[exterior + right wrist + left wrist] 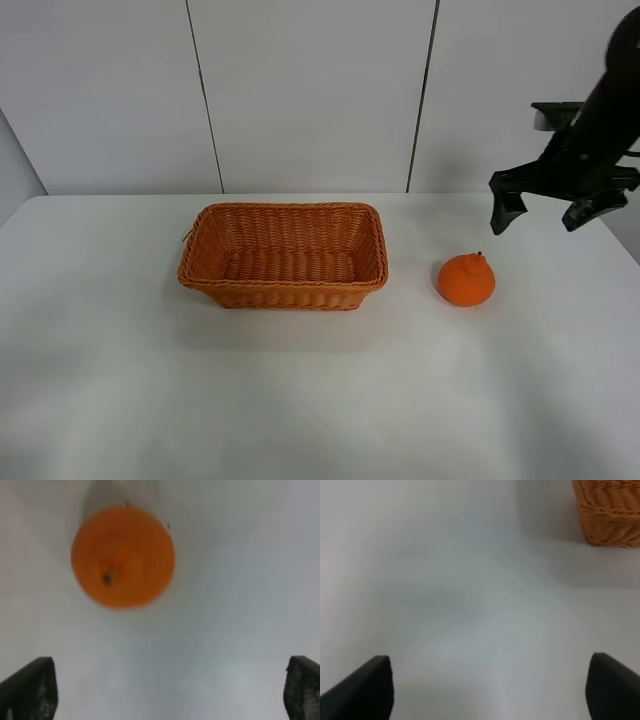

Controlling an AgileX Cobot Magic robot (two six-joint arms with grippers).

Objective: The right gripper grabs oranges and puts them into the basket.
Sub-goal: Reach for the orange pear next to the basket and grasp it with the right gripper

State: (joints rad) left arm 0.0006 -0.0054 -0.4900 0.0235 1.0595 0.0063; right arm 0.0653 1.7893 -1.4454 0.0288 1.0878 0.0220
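I saw the right gripper spread wide, gripping nothing, hanging above the table near the orange, which sat apart from the wicker basket.

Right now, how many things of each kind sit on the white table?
Round bright orange fruit: 1
Rectangular woven wicker basket: 1
Total: 2
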